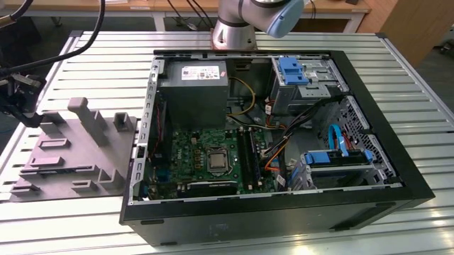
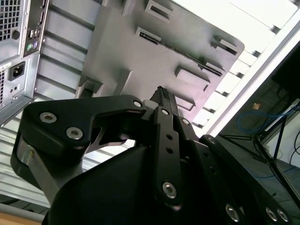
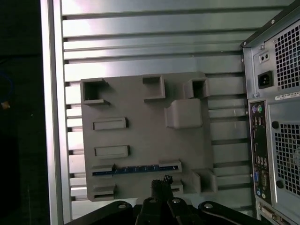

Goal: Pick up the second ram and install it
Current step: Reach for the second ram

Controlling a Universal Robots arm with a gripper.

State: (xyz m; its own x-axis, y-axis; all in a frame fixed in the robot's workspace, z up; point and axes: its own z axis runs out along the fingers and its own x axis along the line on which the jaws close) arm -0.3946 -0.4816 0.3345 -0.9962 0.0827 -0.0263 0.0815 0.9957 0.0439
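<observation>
In the exterior view, the slatted metal tabletop (image 1: 85, 223) carries an open computer case (image 1: 284, 212) lying on its side, nearest the camera and toward the exterior view's right. Inside the case the green motherboard (image 1: 191, 154) faces up. Long black slot rails (image 1: 248, 154) run just beside its processor socket (image 1: 215, 161). Farther back in the case sit a grey power supply (image 1: 195, 90) and a blue-fronted drive cage (image 1: 294, 71).

On the exterior view's left, just beside the case, lies a grey fixture (image 1: 71, 159) with raised blocks and narrow slots. In the first wrist view the ram (image 3: 133, 168), a thin blue stick, stands on edge in one long slot of this fixture, between two grey end blocks. It is not held.

The end effector (image 3: 161, 182) hangs above the fixture, its tips well above the ram's slot. They do not touch the board. In both wrist views its black fingers (image 2: 161, 101) meet at the tips, so it is closed with nothing between them. In the exterior view it shows as a dark shape with cables over the fixture's far left corner.

Farthest back, the arm (image 1: 234, 29) rises from the tabletop behind the case.
</observation>
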